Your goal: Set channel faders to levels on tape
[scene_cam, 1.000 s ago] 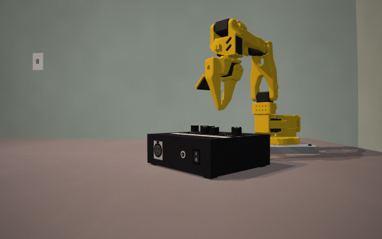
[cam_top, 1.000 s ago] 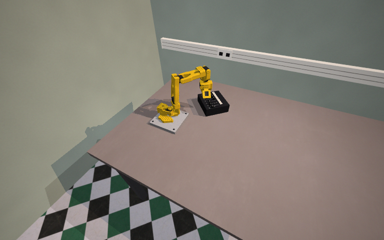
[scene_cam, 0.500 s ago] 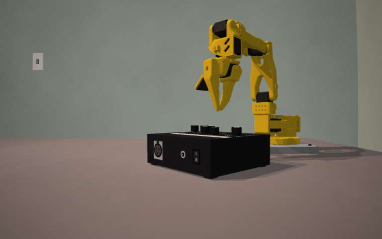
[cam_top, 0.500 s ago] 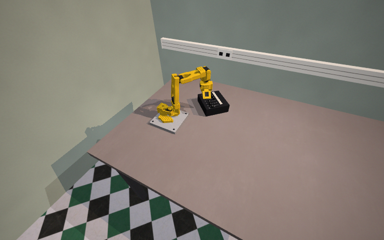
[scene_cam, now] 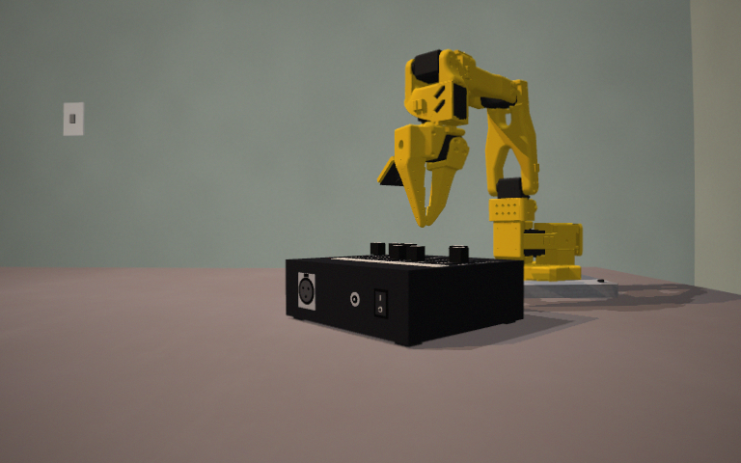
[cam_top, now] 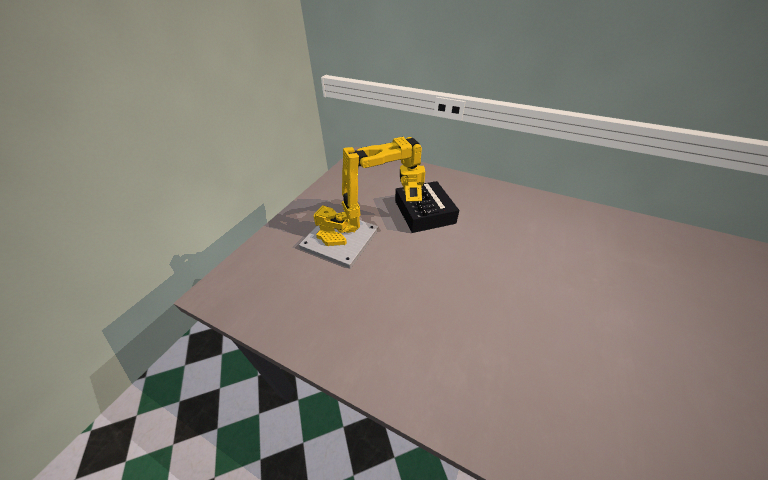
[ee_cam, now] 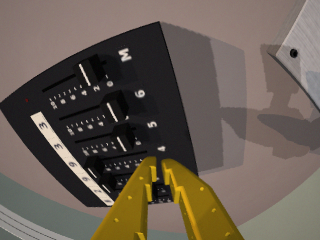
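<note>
Exterior view: we see the lighting desk [scene_cam: 437,297], a low black box resting flat on the brown worktop [scene_cam: 218,393]. On its near side, from left to right, sit a round socket on a pale plate [scene_cam: 306,290], a small round jack [scene_cam: 354,299] and a rocker switch [scene_cam: 380,303]. Black fader caps [scene_cam: 414,253] stand up from the top face beside a white tape strip [scene_cam: 382,260]. Above them our yellow pincer [scene_cam: 425,221] hangs point down, clear of the caps, its two jaws slightly apart with nothing between them. Further right the arm's base stands on a grey base plate [scene_cam: 601,287], just beyond the desk.

From the top view we find the desk [cam_top: 438,217] near the worktop's [cam_top: 509,316] back corner, just right of the base plate [cam_top: 355,255], its long axis running away from the arm's base toward the wall.

In the wrist view the fader tracks lie side by side across the desk [ee_cam: 170,94]. The master fader [ee_cam: 91,70], marked M, is the farthest row; the rows marked 6, 5 and 4 follow toward the pincer [ee_cam: 160,166]. The tape [ee_cam: 56,147] runs along the left end of the tracks; we read a 3 at its far end and another 3 next to it, with more figures further along. The slightly parted tips point at the nearest rows.
</note>
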`<act>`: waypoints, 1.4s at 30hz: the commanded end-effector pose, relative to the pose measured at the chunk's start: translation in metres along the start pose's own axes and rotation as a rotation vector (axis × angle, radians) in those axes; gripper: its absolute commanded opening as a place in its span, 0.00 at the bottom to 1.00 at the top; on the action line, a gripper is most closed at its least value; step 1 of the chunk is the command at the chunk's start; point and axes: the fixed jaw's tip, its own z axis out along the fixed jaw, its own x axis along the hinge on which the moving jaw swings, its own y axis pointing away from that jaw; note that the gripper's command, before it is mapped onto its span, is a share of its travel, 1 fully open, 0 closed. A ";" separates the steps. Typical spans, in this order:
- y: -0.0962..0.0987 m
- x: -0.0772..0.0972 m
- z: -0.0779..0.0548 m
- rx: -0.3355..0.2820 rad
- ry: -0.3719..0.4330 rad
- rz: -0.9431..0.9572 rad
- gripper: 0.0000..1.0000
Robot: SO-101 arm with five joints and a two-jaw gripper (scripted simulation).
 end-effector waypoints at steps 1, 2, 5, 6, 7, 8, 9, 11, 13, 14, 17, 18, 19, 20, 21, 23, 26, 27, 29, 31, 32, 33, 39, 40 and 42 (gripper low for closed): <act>0.000 -0.002 0.007 0.014 -0.004 0.003 0.00; 0.000 -0.002 0.008 0.015 -0.005 0.003 0.00; 0.000 -0.002 0.009 0.016 -0.005 0.003 0.00; 0.000 -0.002 0.010 0.017 -0.006 0.003 0.00; 0.000 -0.002 0.010 0.017 -0.006 0.003 0.00; 0.000 -0.002 0.010 0.017 -0.006 0.003 0.00; 0.000 -0.002 0.010 0.017 -0.006 0.003 0.00; 0.000 -0.002 0.010 0.017 -0.006 0.003 0.00; 0.000 -0.002 0.010 0.017 -0.006 0.003 0.00; 0.000 -0.002 0.010 0.017 -0.006 0.004 0.00; -0.001 -0.003 0.012 0.017 -0.006 0.004 0.00; -0.001 -0.003 0.012 0.017 -0.006 0.004 0.00; -0.001 -0.003 0.013 0.017 -0.006 0.004 0.00; -0.001 -0.003 0.014 0.017 -0.006 0.005 0.00; -0.001 -0.003 0.014 0.017 -0.006 0.005 0.00; -0.002 -0.003 0.015 0.017 -0.006 0.005 0.00; -0.002 -0.003 0.016 0.017 -0.006 0.005 0.00; -0.002 -0.003 0.016 0.017 -0.006 0.005 0.00; -0.002 -0.003 0.016 0.017 -0.006 0.005 0.00; -0.002 -0.003 0.015 0.017 -0.006 0.005 0.00; -0.002 -0.003 0.015 0.017 -0.006 0.005 0.00; -0.002 -0.003 0.015 0.017 -0.006 0.005 0.00; -0.001 -0.003 0.014 0.017 -0.006 0.005 0.00; -0.001 -0.003 0.013 0.017 -0.006 0.005 0.00; -0.001 -0.003 0.013 0.017 -0.006 0.005 0.00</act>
